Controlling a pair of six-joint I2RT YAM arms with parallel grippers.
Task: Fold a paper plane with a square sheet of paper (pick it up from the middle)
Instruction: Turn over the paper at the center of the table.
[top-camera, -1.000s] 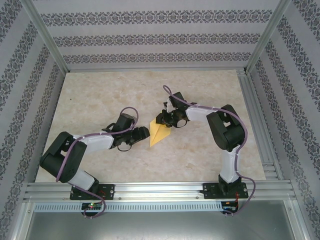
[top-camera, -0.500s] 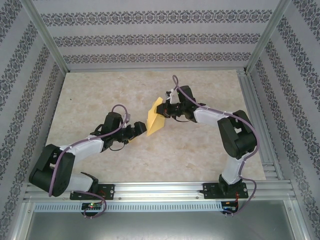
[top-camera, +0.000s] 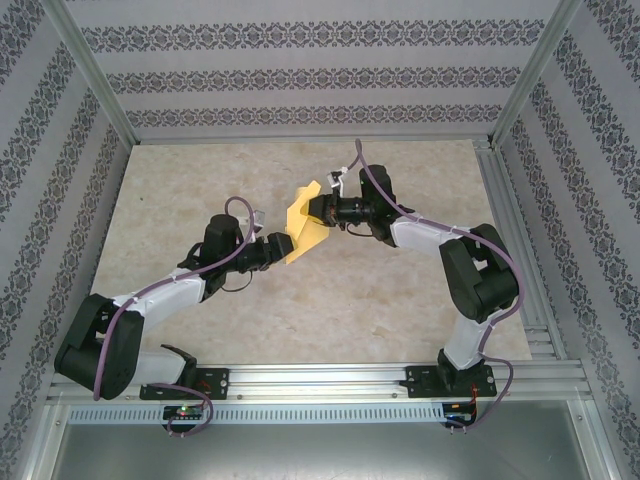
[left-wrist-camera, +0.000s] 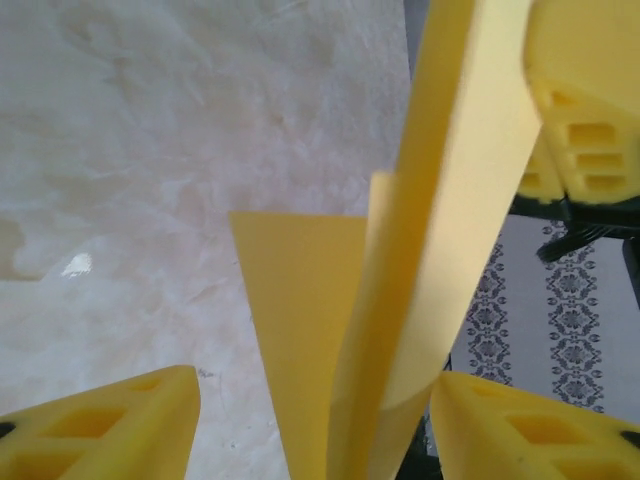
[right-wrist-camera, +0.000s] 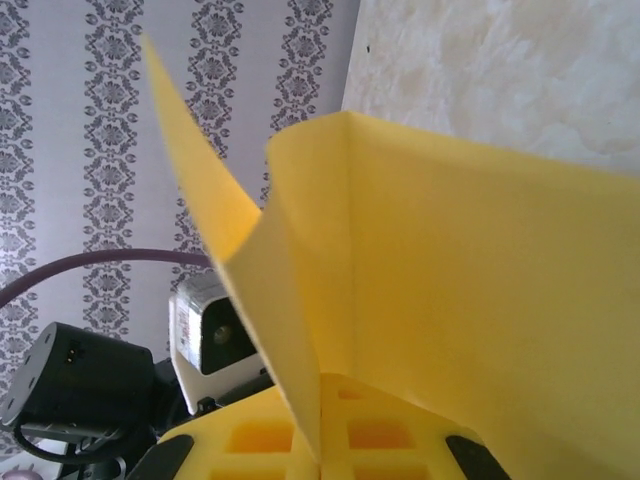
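one sheet of paper (top-camera: 303, 222) counted, yellow, creased into layers. one table (top-camera: 200, 180) counted. two arms counted, bolted at near edge of table: left arm (top-camera: 170, 290), right arm (top-camera: 470, 270). two grippers counted: left gripper (top-camera: 283, 247), right gripper (top-camera: 318, 212). two yellow fingers (left-wrist-camera: 110, 425) counted on each gripper. two purple cables (top-camera: 372, 180) counted, one along each arm. three patterned walls (top-camera: 320, 75) counted, at far, left and right edges. two metal posts (top-camera: 85, 60) counted, at far corners.

Yellow paper (left-wrist-camera: 300, 330), lower end off-frame
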